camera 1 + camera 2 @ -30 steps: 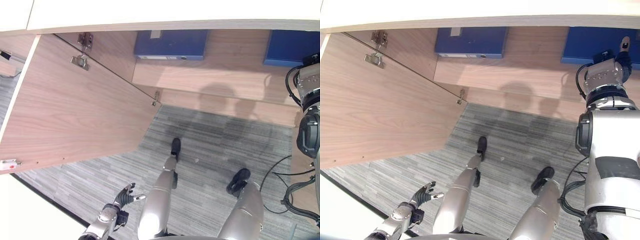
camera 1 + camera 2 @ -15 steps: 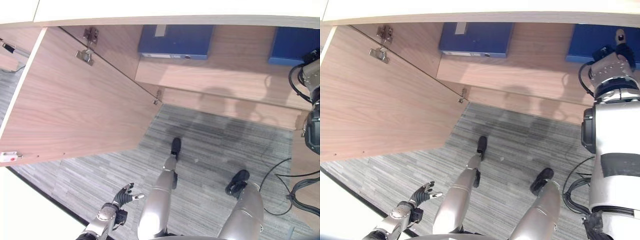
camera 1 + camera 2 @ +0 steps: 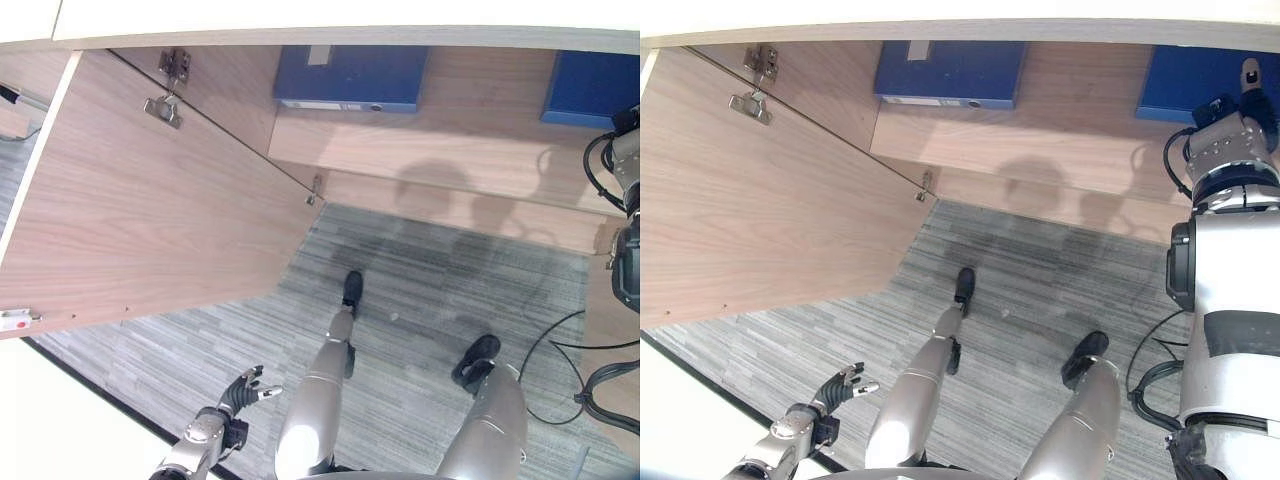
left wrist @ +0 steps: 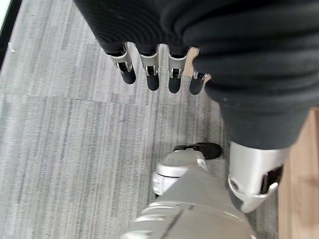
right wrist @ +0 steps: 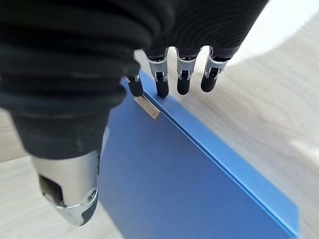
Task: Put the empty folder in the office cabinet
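The open wood-grain office cabinet [image 3: 440, 150] stands ahead of the robot, with its wood-grain door [image 3: 150, 210] swung out to the robot's left. Two silver hinges [image 3: 165, 90] sit along the inner edge of that door. The floor in front of the cabinet is grey striped carpet [image 3: 420, 290].

The flat blue empty folder [image 3: 1205, 85] lies on the wooden cabinet shelf [image 3: 1070, 130] at the robot's right. In the right wrist view the blue cover [image 5: 189, 184] lies flat against the pale wood, with a small beige label at its edge, by the fingertips.

The right robot hand [image 5: 182, 74] is raised at the shelf, directly over the empty folder. Its fingers [image 5: 183, 82] extend straight in a row, and the dark tips sit at the folder's edge; contact cannot be confirmed. The thumb [image 5: 75, 199] stands apart, over the blue cover. The fingers are not curled round the folder, so the hand is wide.

A second blue folder with a white spine label [image 3: 350, 78] lies flat on the same shelf, well apart to the left of the first.

The left robot hand [image 3: 245, 388] hangs low at the robot's left side over the carpet. Its fingers [image 4: 149, 74] are straight and spread; it holds nothing.
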{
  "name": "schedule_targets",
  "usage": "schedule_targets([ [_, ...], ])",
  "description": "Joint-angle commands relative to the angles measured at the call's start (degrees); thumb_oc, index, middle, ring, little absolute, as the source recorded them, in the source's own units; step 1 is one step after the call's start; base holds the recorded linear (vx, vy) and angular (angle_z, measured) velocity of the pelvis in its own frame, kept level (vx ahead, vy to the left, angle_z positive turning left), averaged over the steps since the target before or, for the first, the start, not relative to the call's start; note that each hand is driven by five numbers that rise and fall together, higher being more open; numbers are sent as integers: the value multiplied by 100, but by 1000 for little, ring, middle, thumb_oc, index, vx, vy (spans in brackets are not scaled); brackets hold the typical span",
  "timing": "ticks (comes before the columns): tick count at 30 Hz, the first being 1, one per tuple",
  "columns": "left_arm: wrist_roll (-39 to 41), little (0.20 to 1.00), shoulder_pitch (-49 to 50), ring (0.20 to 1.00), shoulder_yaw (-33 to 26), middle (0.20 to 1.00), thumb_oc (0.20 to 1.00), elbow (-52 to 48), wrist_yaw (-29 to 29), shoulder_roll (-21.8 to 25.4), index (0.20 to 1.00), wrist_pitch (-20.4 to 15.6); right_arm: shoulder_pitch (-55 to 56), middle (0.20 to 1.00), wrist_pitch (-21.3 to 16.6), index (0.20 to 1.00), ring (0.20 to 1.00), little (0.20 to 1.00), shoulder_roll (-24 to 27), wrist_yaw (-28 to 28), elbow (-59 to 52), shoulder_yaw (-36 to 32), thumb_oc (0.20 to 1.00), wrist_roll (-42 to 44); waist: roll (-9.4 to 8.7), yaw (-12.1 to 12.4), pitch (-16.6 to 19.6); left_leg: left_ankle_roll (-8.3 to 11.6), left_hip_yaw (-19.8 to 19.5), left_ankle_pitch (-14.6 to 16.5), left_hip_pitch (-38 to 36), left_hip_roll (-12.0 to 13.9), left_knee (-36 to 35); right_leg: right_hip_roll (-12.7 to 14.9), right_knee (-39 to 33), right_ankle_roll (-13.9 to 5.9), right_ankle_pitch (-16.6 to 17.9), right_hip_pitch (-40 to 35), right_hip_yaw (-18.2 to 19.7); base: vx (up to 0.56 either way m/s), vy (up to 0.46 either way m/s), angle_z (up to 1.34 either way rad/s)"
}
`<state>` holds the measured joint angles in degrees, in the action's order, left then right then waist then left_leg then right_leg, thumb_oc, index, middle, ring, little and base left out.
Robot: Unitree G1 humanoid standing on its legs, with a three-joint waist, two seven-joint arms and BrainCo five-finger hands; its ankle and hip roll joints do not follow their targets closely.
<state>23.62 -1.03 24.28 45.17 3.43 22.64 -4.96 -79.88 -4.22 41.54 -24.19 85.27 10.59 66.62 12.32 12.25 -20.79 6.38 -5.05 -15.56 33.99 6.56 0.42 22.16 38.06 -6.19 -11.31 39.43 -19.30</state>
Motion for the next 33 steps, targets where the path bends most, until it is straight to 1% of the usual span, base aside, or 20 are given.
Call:
schedule_targets([
  [1, 330, 1000, -390, 1000, -123, 1000, 1000, 282, -23, 170, 1000, -19, -393, 1000, -613, 1000, 1000, 1000, 42, 774, -1455, 113, 1000, 281, -345, 153, -225, 420, 31, 1195, -775, 274, 190, -455, -1287, -481, 133, -996, 246, -125, 87, -20],
  [2, 384, 1000, -388, 1000, -174, 1000, 1000, 303, -34, 159, 1000, -19, -115, 1000, -695, 1000, 1000, 1000, -226, 750, -1778, 12, 1000, 294, -405, 129, -258, 393, 72, 1088, -854, 308, 162, -506, -1449, -438, 348, -1082, 191, -14, 49, -18],
  [4, 562, 1000, -492, 1000, -310, 1000, 1000, 319, -86, 55, 1000, 36, 412, 1000, -877, 1000, 1000, 1000, -658, 792, -2527, -101, 1000, 191, -546, 9, -257, 382, 114, 1090, -995, 343, 123, -560, -1606, -439, 471, -1207, 234, -61, 71, -27],
  [6, 808, 1000, -540, 1000, -469, 1000, 1000, 348, -155, -75, 1000, 68, 1272, 1000, -1108, 1000, 1000, 1000, -1181, 724, -3857, -251, 1000, -52, -706, -140, -225, 364, 172, 1100, -1225, 399, 53, -622, -1851, -429, 587, -1449, 281, 0, 59, -20],
  [7, 868, 1000, -605, 1000, -533, 1000, 1000, 414, -153, -152, 1000, 107, 1667, 1000, -1181, 1000, 1000, 1000, -1327, 782, -4194, -361, 1000, -131, -764, -212, -212, 355, 197, 1110, -1310, 418, 40, -635, -1916, -437, 645, -1530, 308, 17, 31, -19],
  [8, 869, 1000, -592, 1000, -526, 1000, 1000, 418, -151, -143, 1000, 105, 1715, 1000, -1181, 1000, 1000, 1000, -1343, 757, -4241, -377, 1000, -152, -770, -206, -210, 353, 200, 1108, -1332, 419, 32, -638, -1931, -439, 651, -1553, 307, 0, 85, -30],
  [9, 927, 1000, -578, 1000, -645, 1000, 1000, 484, -137, -309, 1000, 127, 2705, 1000, -1270, 1000, 1000, 1000, -1645, 923, -5105, -491, 1000, -366, -886, -313, -132, 337, 264, 1141, -1560, 442, -16, -671, -2167, -457, 761, -1802, 353, 17, 83, -32],
  [11, 892, 1000, -589, 1000, -762, 1000, 1000, 576, -91, -411, 1000, 163, 3594, 1000, -1226, 1000, 1000, 1000, -1904, 1116, -5643, -561, 1000, -591, -996, -433, -28, 303, 342, 1146, -1768, 433, -81, -687, -2421, -496, 941, -2004, 411, 10, 103, -20],
  [13, 835, 1000, -554, 1000, -957, 1000, 1000, 634, -60, -548, 1000, 174, 4544, 1000, -1148, 1000, 1000, 1000, -2073, 1240, -6411, -574, 1000, -1073, -1124, -594, 112, 287, 481, 1204, -2082, 414, -217, -682, -2722, -582, 1101, -2269, 481, 30, 95, -22],
  [15, 725, 1000, -548, 1000, -1070, 1000, 1000, 758, -19, -678, 1000, 168, 5354, 1000, -1123, 1000, 1000, 1000, -2426, 1493, -6770, -637, 1000, -1211, -1198, -732, 268, 251, 582, 1201, -2288, 371, -324, -661, -2983, -648, 1273, -2453, 532, 26, 116, -23],
  [16, 679, 1000, -522, 1000, -1142, 1000, 1000, 759, 1, -714, 1000, 171, 5733, 1000, -1083, 1000, 1000, 1000, -2492, 1586, -6954, -607, 1000, -1347, -1240, -800, 348, 232, 642, 1206, -2407, 339, -387, -650, -3098, -680, 1349, -2565, 557, 38, 170, -29],
  [17, 606, 1000, -499, 1000, -1296, 1000, 1000, 837, -2, -745, 1000, 191, 6325, 1000, -915, 1000, 1000, 1000, -2556, 1712, -7323, -592, 1000, -1608, -1296, -931, 500, 200, 745, 1259, -2602, 284, -455, -613, -3230, -730, 1463, -2696, 594, 26, 130, -25],
  [19, 558, 1000, -492, 1000, -1347, 1000, 1000, 860, -26, -774, 1000, 178, 6620, 1000, -824, 1000, 1000, 1000, -2587, 1814, -7431, -543, 1000, -1674, -1332, -992, 585, 187, 801, 1285, -2704, 256, -486, -592, -3299, -759, 1512, -2771, 603, 42, 124, -21],
  [20, 501, 1000, -504, 1000, -1428, 1000, 1000, 930, -64, -826, 1000, 155, 7085, 1000, -665, 1000, 1000, 1000, -2628, 1997, -7488, -489, 1000, -1856, -1370, -1086, 750, 158, 849, 1310, -2846, 192, -542, -552, -3335, -809, 1589, -2873, 604, 42, 122, -15],
  [24, 359, 1000, -474, 1000, -1513, 1000, 1000, 993, -86, -865, 1000, 122, 7576, 1000, -445, 1000, 1000, 1000, -2734, 2152, -7242, -365, 1000, -2157, -1417, -1150, 963, 108, 890, 1409, -3066, 136, -542, -505, -3263, -859, 1579, -3041, 602, 9, 104, -6],
  [27, 321, 1000, -428, 1000, -1557, 1000, 1000, 900, -129, -889, 1000, 120, 7927, 1000, -255, 1000, 1000, 1000, -2810, 2227, -7070, -280, 1000, -2630, -1440, -1165, 1076, 55, 878, 1469, -3262, 144, -542, -511, -2991, -866, 1426, -3160, 632, 25, 63, -7],
  [29, 336, 1000, -411, 1000, -1571, 1000, 1000, 877, -154, -872, 1000, 125, 7932, 1000, -245, 1000, 1000, 1000, -2917, 2204, -6881, -255, 1000, -2614, -1440, -1153, 1097, 34, 863, 1477, -3330, 163, -542, -551, -2841, -871, 1368, -3176, 668, -30, 13, -1],
  [31, 420, 1000, -314, 1000, -1541, 1000, 1000, 672, -217, -823, 1000, 134, 7976, 1000, -230, 1000, 1000, 1000, -3081, 2145, -6613, -273, 1000, -2455, -1365, -1168, 1048, -67, 684, 1343, -3346, 161, -542, -1097, -2150, -881, 1026, -3200, 1386, -149, 55, 3],
  [32, 430, 1000, -261, 1000, -1581, 1000, 1000, 628, -251, -793, 1000, 113, 7884, 1000, -277, 1000, 1000, 1000, -3157, 2151, -6390, -223, 1000, -2294, -1324, -1062, 1153, -106, 721, 1298, -3301, 135, -542, -1247, -2246, -817, 789, -3398, 1437, -123, 43, 23],
  [33, 430, 1000, -259, 1000, -1582, 1000, 1000, 626, -251, -790, 1000, 114, 7880, 1000, -281, 1000, 1000, 1000, -3160, 2154, -6382, -221, 1000, -2291, -1331, -1067, 1140, -106, 718, 1304, -3319, 129, -542, -1241, -2251, -819, 781, -3421, 1432, -73, -3, 43],
])
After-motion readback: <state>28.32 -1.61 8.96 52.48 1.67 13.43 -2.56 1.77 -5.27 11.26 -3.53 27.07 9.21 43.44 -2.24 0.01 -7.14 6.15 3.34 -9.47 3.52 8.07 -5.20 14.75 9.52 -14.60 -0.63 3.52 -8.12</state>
